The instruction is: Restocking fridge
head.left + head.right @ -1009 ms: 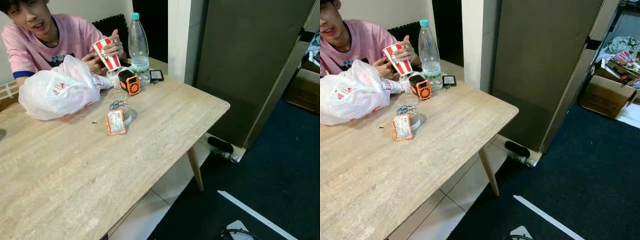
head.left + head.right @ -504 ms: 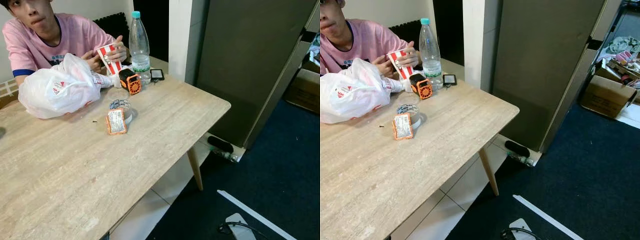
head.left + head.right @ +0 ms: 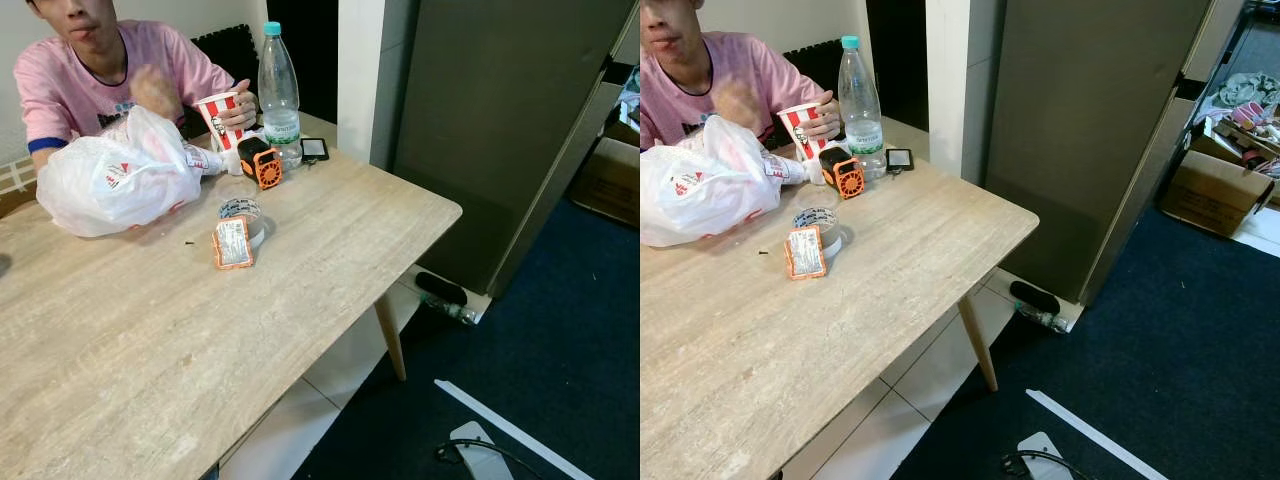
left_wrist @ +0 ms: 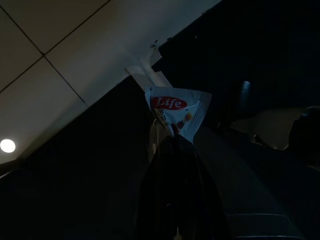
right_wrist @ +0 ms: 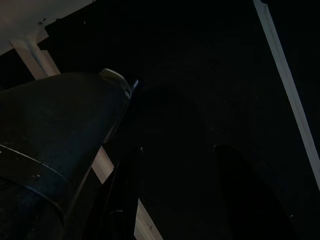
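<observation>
Left gripper (image 4: 175, 142) is seen closed on a small packet (image 4: 176, 112) in the dim left wrist view; the packet is pinched by its lower edge and stands up from the fingertips, white foil with a red "Life" label. Arm is hung low, with pale floor tiles (image 4: 45, 85) and dark carpet beyond the packet. Right gripper (image 5: 175, 150) is seen spread apart and empty, two dark fingers over dark carpet, a white strip (image 5: 285, 85) on the floor ahead of it. Fridge (image 3: 1090, 130) is seen shut in the head views, standing past the table (image 3: 890, 260) corner. Packet is judged light, soft and crinkly: it will flop and can slide out of a shallow pinch, so it is best held deep across a sealed edge, not on the puffed middle; contents could be crushed by hard squeezing. Foil is likely slippery. Door handling would have to be done by the free right gripper while the packet is carried. On the table: a water bottle (image 3: 277, 85), a white plastic bag (image 3: 115, 180), an orange gadget (image 3: 260, 163), a tape roll (image 3: 240, 212), an orange tag (image 3: 232, 243). A person in a pink shirt (image 3: 150, 60) is seated behind it, holding a striped cup (image 3: 218, 118).
</observation>
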